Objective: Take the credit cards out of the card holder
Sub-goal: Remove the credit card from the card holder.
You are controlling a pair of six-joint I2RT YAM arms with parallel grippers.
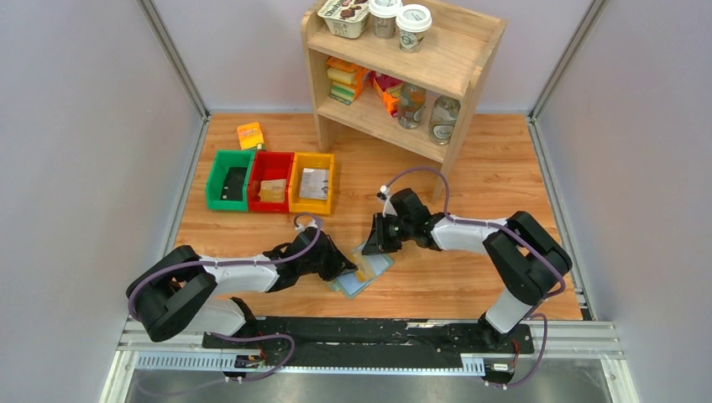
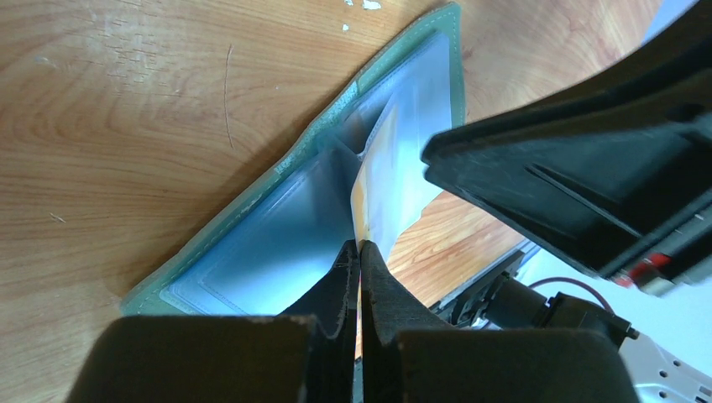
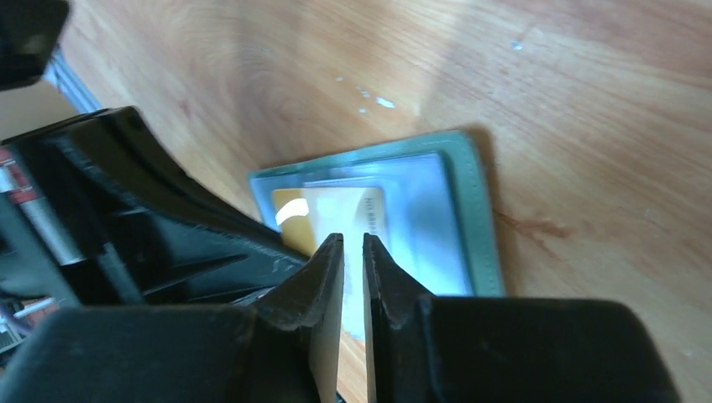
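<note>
Lying open near the middle of the near edge of the wood-grain bench (image 1: 470,269): thin flat sage-green bifold card holder (image 1: 361,282), blue-grey clear pockets facing up. Left gripper (image 1: 340,267) is at its left side, low over the bench. Left wrist view: jaws pinched tight on a thin leaf that stands up from the fold of the card holder. An orange-gold edge runs along that leaf and down between the fingers (image 2: 340,290). Cannot tell if the pinch is on bare card or on pocket sleeve with card inside.

Right gripper (image 1: 374,245) is over the far end of the card holder, pointing down at it. Right wrist view: jaws a narrow gap apart, gripping nothing, tips over a gold plastic card (image 3: 332,220) that shows through a clear pocket. Whether the tips touch the pocket, cannot tell. The two grippers are just beside each other over the card holder.

Row of green (image 1: 228,179), red (image 1: 270,180) and yellow plastic bins (image 1: 312,182) is toward the left edge. Small orange packet (image 1: 250,134) lies near the far-left corner. Light wooden two-tier shelf (image 1: 458,59) with cups and jars stands at the far edge.
</note>
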